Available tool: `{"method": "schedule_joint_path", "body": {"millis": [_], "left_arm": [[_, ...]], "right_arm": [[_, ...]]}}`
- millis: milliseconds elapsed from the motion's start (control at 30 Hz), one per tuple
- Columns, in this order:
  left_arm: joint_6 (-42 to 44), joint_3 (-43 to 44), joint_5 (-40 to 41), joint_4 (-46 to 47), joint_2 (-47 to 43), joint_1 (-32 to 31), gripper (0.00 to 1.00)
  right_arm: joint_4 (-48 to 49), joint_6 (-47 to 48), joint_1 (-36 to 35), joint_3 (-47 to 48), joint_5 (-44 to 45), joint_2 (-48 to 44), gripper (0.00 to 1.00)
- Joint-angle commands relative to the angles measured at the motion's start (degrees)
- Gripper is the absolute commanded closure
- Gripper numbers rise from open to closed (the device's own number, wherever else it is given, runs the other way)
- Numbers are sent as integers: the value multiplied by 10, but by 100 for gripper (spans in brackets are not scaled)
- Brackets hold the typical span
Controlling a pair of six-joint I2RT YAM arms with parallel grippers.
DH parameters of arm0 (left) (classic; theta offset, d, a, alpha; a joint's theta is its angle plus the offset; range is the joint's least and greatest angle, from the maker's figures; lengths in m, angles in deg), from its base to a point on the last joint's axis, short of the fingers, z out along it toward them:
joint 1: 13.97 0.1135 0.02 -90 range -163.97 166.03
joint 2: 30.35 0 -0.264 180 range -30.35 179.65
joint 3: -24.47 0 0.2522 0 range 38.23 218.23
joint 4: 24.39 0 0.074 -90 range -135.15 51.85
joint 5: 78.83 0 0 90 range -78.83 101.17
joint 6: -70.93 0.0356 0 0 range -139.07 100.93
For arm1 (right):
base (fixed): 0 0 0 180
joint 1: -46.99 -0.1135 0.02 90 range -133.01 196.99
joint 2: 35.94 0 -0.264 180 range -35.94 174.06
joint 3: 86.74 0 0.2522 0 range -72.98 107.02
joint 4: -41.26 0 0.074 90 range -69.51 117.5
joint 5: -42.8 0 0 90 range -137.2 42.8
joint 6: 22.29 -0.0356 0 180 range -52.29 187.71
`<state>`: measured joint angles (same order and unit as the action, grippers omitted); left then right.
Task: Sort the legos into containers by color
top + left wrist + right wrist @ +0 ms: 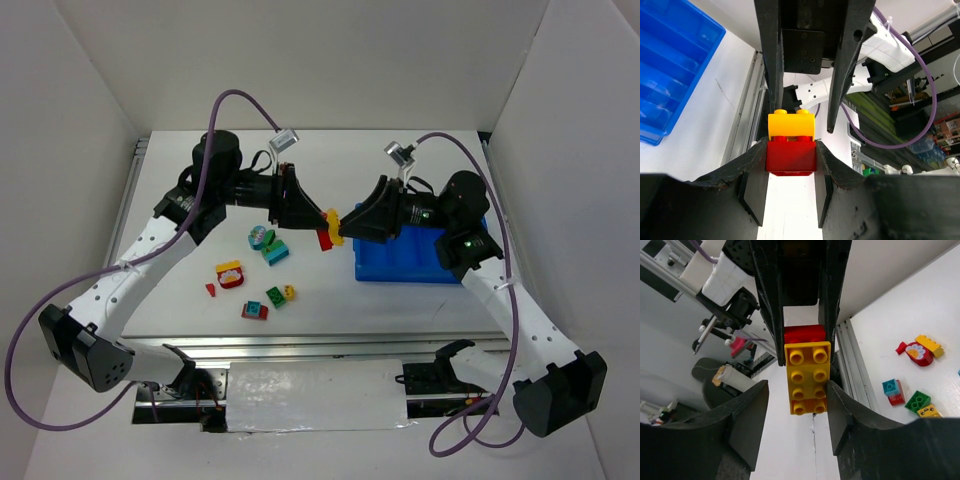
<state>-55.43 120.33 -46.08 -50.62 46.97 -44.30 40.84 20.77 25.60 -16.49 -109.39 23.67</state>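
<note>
My left gripper (791, 150) is shut on a red lego (791, 157) with a yellow lego (791, 125) stuck to it, held above the table. In the top view the left gripper (320, 224) and the right gripper (347, 222) meet tip to tip over the red (325, 239) and yellow (335, 222) pair. My right gripper (797, 392) is open around the yellow lego (808, 377): one finger (840, 405) touches it, the other stands clear. The blue tray (400, 266) lies under the right arm, its compartments partly hidden; it also shows in the left wrist view (670, 65).
Loose legos lie left of the tray: a teal-and-white one (261, 237), a teal one (275, 253), a red-and-yellow one (230, 273), a small red one (211, 290), green (274, 296), yellow (289, 292) and red-teal (255, 311). White walls enclose the table.
</note>
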Motion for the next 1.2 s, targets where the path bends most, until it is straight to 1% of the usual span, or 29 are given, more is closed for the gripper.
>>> {"method": "schedule_joint_path", "body": {"millis": [0, 33, 67, 100, 133, 167, 267, 367, 400, 433, 467, 533, 600, 667, 700, 733, 767, 800, 867, 900, 967, 1000, 1067, 1100, 1133, 1167], "left_arm": [[1, -2, -21, 36, -2, -3, 100], [-5, -2, -22, 39, -1, -2, 100], [-9, -2, -24, 49, 0, -2, 100], [-13, -1, -24, 55, 0, -2, 100], [-19, 0, -25, 60, 1, -2, 100], [-21, 1, -28, 64, 1, -2, 100], [-27, 5, -30, 73, 4, -3, 100], [-37, 3, -37, 84, 6, -3, 100], [-39, 1, -38, 90, 6, -2, 100], [-40, 1, -39, 91, 5, -2, 100], [-37, 1, -37, 89, 4, -3, 100], [-20, 5, -35, 67, 5, -2, 100], [4, 10, -30, 49, 6, -2, 100], [30, 23, -17, 1, 6, -1, 100], [61, 28, -13, -18, 5, -1, 100], [75, 38, -8, -55, 4, -1, 100], [90, 44, -1, -73, 0, -1, 100], [114, 47, 16, -89, -1, 0, 100], [128, 50, 32, -116, -10, 5, 100], [135, 48, 42, -119, -14, 8, 100], [134, 35, 48, -111, -23, 17, 100], [128, 30, 51, -104, -25, 19, 100], [115, 13, 55, -83, -31, 26, 100], [111, 10, 80, -81, -33, 27, 100], [110, 11, 96, -84, -33, 27, 100], [111, 14, 107, -89, -30, 27, 100]], "right_arm": [[93, -46, -5, -2, -34, 2, 43], [84, -43, -8, 0, -34, 5, 41], [72, -28, -8, 4, -31, 8, 32], [58, -17, -11, 5, -31, 10, 32], [28, -4, -14, 11, -25, 12, 29], [19, 11, -17, 12, -16, 13, 29], [14, 18, -23, 12, -7, 17, 32], [-2, 33, -29, 17, 6, 27, 40], [-3, 34, -29, 17, 13, 29, 45], [-1, 34, -28, 15, 13, 34, 76], [2, 32, -28, 13, 14, 35, 88], [12, 30, -29, 6, 16, 31, 100], [23, 28, -28, -2, 19, 26, 100], [20, 39, -16, -8, 25, 16, 100], [13, 42, -7, -16, 30, 14, 100], [11, 47, 4, -23, 38, 8, 100], [10, 46, 15, -30, 42, 5, 100], [17, 35, 44, -43, 43, 3, 100], [20, 27, 69, -52, 46, -1, 100], [-4, 32, 85, -49, 51, -1, 100], [-49, 68, 90, -37, 75, 0, 100], [-94, 94, 92, -22, 88, 5, 100], [-159, 112, 93, -8, 140, 12, 100], [-208, 123, 92, 5, 260, 29, 100], [-267, 132, 92, 22, 261, 48, 100], [-322, 142, 90, 41, 388, 72, 100]]}}
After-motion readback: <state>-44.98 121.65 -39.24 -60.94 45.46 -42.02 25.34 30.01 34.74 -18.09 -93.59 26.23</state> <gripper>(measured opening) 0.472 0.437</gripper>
